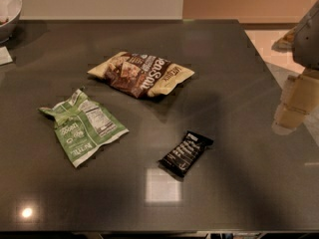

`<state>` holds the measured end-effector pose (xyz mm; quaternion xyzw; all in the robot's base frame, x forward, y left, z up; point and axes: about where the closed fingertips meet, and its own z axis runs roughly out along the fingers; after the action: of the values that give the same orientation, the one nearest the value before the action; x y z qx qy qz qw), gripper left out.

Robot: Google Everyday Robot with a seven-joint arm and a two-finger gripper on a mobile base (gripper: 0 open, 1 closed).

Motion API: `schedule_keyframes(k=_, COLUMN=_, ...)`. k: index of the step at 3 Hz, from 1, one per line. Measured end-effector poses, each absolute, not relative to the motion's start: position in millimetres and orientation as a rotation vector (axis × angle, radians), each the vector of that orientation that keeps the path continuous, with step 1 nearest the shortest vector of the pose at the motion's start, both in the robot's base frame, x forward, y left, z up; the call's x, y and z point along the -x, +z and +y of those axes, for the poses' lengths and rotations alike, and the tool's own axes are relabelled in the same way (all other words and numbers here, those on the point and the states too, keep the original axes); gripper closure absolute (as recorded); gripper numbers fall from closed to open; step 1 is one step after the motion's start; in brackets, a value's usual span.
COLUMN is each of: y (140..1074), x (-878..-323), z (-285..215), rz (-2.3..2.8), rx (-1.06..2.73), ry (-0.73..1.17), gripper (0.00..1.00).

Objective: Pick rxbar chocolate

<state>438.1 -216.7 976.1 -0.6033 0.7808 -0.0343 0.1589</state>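
Note:
The rxbar chocolate (186, 153) is a small slim black glossy bar with white lettering. It lies flat on the dark table (234, 73), right of centre and toward the front, tilted diagonally. My gripper (295, 101) shows as cream-coloured parts under a grey arm section at the right edge of the view. It hangs above the table's right edge, well to the right of the bar and farther back. It holds nothing that I can see.
A brown-and-cream snack bag (142, 73) lies at the table's middle back. A crumpled green-and-white snack bag (82, 126) lies at the left. A white bowl (7, 11) sits at the far left corner.

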Motion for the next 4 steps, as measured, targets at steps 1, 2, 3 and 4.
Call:
schedule_keyframes(k=1, y=976, x=-438, z=-217, rz=2.232, rx=1.725, ry=-0.098, gripper=0.0)
schedule_keyframes(k=2, y=978, x=-440, z=-212, rz=2.215, rx=1.75, ry=-0.082, gripper=0.0)
schedule_keyframes(k=3, y=967, x=-443, z=-193, rz=2.168, rx=1.83, ry=0.004, gripper=0.0)
schedule_keyframes(k=4, y=946, x=-444, z=-168, rz=2.082, rx=1.944, ry=0.112, gripper=0.0)
